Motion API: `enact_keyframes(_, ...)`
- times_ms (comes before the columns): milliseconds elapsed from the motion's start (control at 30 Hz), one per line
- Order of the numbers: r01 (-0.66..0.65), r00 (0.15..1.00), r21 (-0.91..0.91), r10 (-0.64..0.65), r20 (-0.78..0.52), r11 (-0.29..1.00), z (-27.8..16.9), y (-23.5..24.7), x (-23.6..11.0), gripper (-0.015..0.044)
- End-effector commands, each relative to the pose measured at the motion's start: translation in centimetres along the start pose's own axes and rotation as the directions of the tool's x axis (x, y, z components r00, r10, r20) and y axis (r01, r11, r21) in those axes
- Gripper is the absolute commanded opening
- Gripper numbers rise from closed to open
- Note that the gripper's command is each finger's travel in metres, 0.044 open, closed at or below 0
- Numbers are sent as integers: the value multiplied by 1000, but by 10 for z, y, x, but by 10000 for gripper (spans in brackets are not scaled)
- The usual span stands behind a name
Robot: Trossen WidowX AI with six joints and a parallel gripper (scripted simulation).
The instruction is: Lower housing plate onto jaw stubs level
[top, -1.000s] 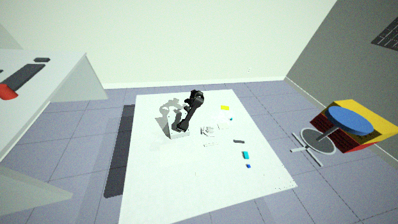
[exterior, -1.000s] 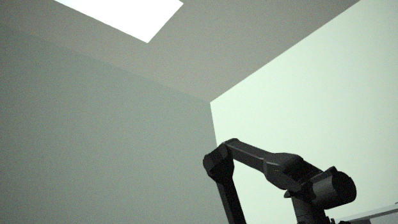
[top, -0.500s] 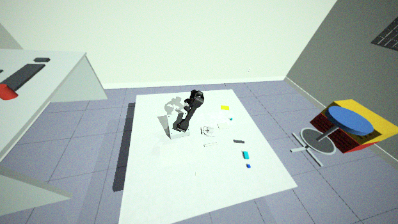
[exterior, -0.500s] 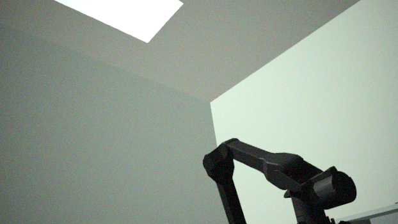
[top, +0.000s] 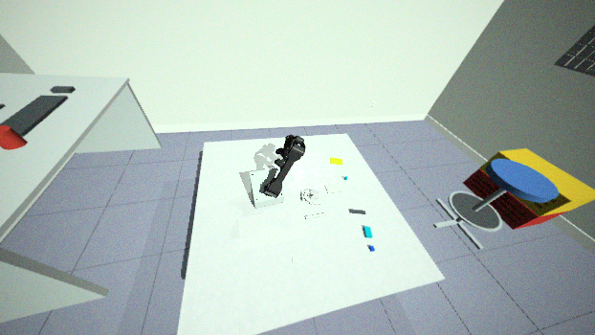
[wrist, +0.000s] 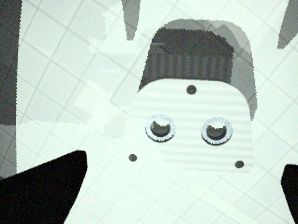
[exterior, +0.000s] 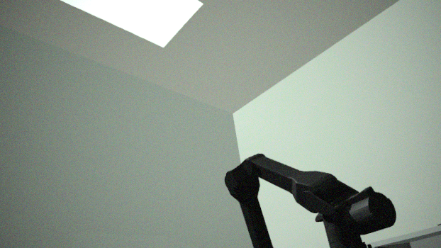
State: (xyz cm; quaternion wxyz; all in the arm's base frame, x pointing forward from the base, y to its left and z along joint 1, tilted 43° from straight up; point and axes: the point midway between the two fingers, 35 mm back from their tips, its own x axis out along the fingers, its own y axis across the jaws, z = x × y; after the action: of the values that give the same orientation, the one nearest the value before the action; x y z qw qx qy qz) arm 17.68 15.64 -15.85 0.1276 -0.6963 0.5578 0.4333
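Observation:
A white plate with rounded corners, apparently the housing plate, lies below my hand in the wrist view. It has two round ringed openings with dark centres and three small dark holes. A dark ribbed band adjoins its far edge. My gripper is wide open and empty, with one black finger to each side of the plate's near edge. Neither finger appears to touch the plate. The jaws and their stubs cannot be made out, and I cannot tell whether the plate sits level. The fingers are not clear in the top view.
In the top view, a pale detailed object stands right of my white base block. Farther right are a yellow block, a dark bar, a teal block and a small blue block.

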Motion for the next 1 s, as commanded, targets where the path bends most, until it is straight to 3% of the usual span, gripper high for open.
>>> enact_keyframes(0,1,1000,-6,-1,-5,1000,-1,-1,7,440)
enact_keyframes(967,4,1000,-9,-5,-9,1000,-1,-3,46,440)
